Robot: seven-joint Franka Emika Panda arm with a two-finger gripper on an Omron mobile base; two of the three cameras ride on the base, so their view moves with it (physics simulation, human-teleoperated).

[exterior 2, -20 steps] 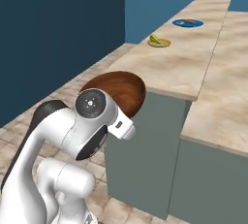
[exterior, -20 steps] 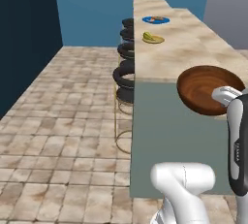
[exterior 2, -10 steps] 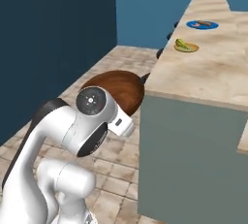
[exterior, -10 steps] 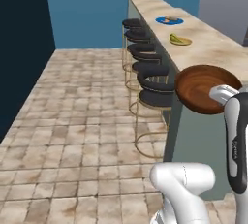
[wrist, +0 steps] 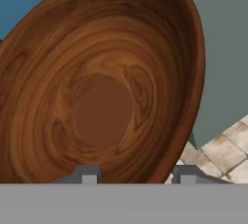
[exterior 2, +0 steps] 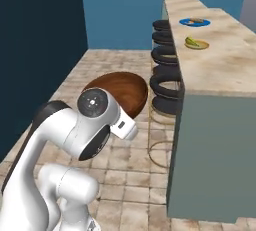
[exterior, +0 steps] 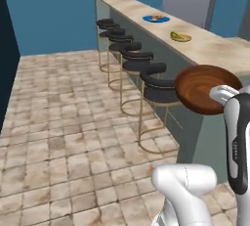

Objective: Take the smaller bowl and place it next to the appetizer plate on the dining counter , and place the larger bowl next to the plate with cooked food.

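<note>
Long dining table (exterior: 210, 49) running from upper centre to right edge of left base view, stools beneath. Larger bowl (exterior: 205, 89) carried in air at right-centre, short of the table's near end, rim pinched by the pincer (wrist: 135, 175). Blue plate with cooked food (exterior: 156, 18) far up top; yellow appetizer plate (exterior: 180, 36) nearer. Transport step in hand, seemingly; next: drive closer, lower bowl beside blue plate. Fingertips mostly cut off; food details blurred.
</note>
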